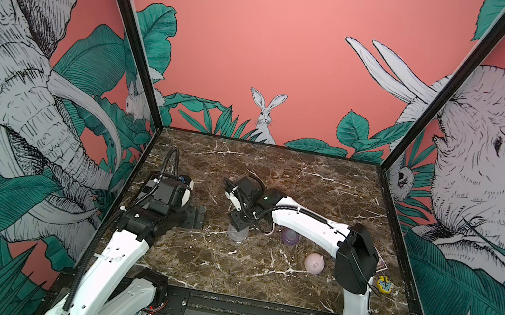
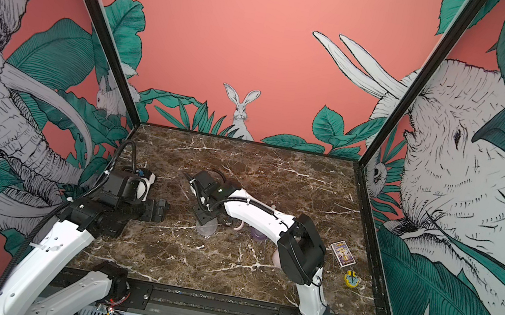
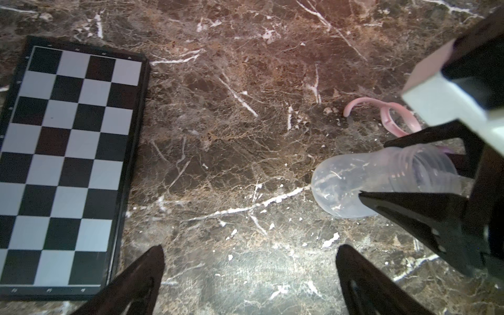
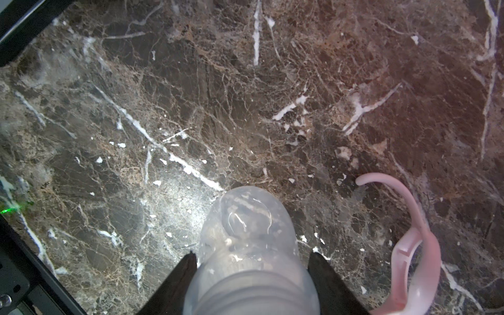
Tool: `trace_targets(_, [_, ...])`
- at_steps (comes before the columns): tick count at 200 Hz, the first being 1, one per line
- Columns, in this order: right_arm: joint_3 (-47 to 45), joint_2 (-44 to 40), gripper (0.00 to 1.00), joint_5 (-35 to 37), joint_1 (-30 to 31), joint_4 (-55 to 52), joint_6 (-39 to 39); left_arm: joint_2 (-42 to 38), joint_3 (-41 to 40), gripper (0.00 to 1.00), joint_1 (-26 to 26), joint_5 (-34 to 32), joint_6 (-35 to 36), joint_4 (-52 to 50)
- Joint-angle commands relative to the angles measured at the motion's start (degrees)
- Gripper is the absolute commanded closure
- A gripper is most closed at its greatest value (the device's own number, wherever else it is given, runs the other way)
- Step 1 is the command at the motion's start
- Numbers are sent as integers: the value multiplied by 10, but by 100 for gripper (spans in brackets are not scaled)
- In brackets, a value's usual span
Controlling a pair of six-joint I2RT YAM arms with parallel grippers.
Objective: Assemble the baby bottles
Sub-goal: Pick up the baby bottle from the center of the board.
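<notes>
Bottle body (image 4: pixel 246 234) looks clear, with threaded neck.

Far table (image 1: pixel 277 169) open; pink ring (image 4: pixel 433 259) lies just beside bottle (image 4: pixel 245 240).

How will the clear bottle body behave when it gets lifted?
Probably light: the clear bottle body looks thin-walled and empty. Its smooth plastic may slip in the right gripper, whose jaws flank its neck. Its round body would likely roll if dropped.

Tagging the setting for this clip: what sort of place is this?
Probably a staged robot test booth, not a home: jungle-mural walls on black frame posts, a marble-look tabletop.
</notes>
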Motion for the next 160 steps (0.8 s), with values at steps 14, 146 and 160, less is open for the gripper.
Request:
trace_targets(14, [-30, -52, 54, -61, -45, 12, 15, 7, -24, 1, -4, 59, 6, 71])
trace_targets(146, [37, -132, 56, -297, -229, -123, -40, 131, -81, 4, -186, 180, 159, 398])
trace_targets(160, [51, -128, 56, -307, -229, -143, -40, 143, -90, 3, -187, 197, 173, 434])
